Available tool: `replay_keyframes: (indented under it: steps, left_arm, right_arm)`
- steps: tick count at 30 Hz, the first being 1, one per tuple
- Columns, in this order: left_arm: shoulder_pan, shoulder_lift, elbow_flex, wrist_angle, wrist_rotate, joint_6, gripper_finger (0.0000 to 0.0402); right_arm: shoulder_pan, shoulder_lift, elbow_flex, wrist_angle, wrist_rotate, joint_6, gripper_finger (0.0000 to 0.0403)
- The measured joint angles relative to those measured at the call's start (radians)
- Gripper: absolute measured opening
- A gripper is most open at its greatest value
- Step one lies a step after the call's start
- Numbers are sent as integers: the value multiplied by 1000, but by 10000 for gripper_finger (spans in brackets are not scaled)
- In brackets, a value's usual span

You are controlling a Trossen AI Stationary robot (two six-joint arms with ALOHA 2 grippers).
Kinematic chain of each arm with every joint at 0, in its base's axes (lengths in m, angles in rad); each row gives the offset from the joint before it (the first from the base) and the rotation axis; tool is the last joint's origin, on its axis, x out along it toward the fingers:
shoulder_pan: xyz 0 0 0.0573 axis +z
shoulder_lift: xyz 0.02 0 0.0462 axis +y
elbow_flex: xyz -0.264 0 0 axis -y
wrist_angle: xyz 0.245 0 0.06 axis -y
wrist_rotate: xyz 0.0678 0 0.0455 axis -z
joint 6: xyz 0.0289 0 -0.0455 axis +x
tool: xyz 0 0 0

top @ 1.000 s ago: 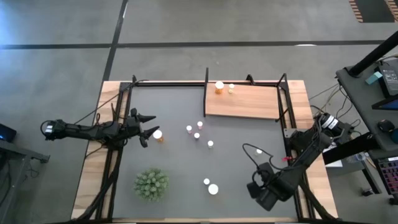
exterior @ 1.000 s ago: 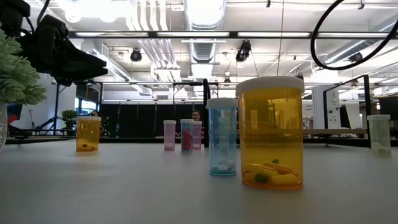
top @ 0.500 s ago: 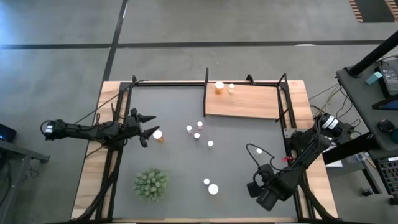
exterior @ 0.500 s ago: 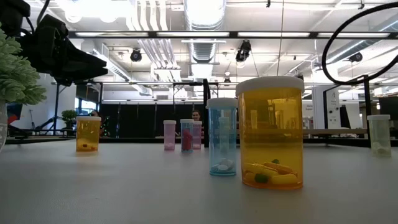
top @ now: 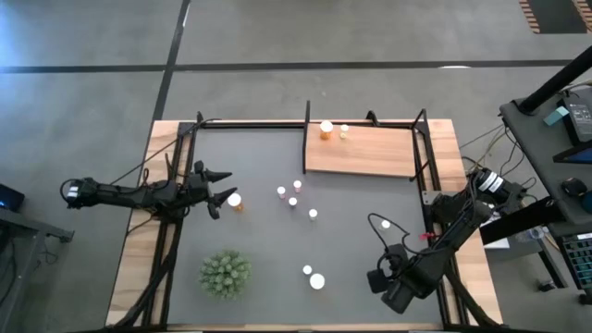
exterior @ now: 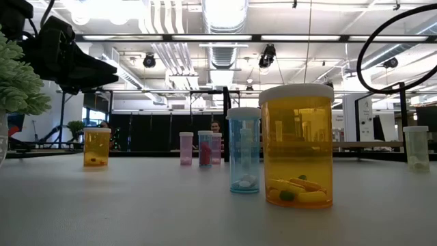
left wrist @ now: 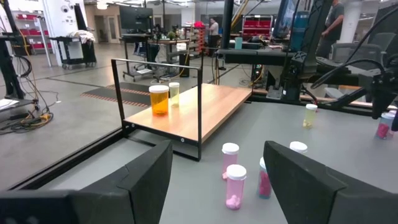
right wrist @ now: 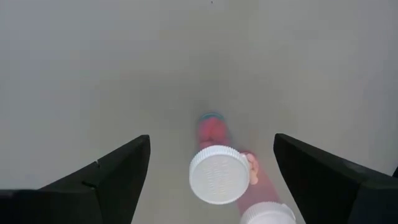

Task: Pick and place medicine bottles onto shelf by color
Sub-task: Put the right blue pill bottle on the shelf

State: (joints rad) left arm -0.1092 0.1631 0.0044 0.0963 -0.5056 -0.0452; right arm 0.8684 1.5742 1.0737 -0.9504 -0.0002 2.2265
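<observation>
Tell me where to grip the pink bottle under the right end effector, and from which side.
Grip the pink bottle on its round body just below the white cap, coming straight down from above. It seems to stand upright, cap towards the right end effector, whose open fingers already sit either side of it.

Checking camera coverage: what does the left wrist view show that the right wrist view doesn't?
Only the left wrist view shows the shelf with an orange bottle and a pale bottle standing on it, a cluster of pink bottles on the mat, and the room behind.

Only the right wrist view shows a white-capped pink bottle from above, between the open right gripper fingers.

Both show the grey mat and open dark fingers; the left gripper is empty.
</observation>
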Motion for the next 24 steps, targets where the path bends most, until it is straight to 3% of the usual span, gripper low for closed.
replay_keyframes:
  steps: [20, 24]
  left_arm:
    - [0, 0, 0, 0, 0, 0, 238]
    - [0, 0, 0, 0, 0, 0, 238]
  right_arm:
    - [0, 0, -1, -26, 12, 44, 328]
    - [0, -1, -1, -34, 30, 60, 293]
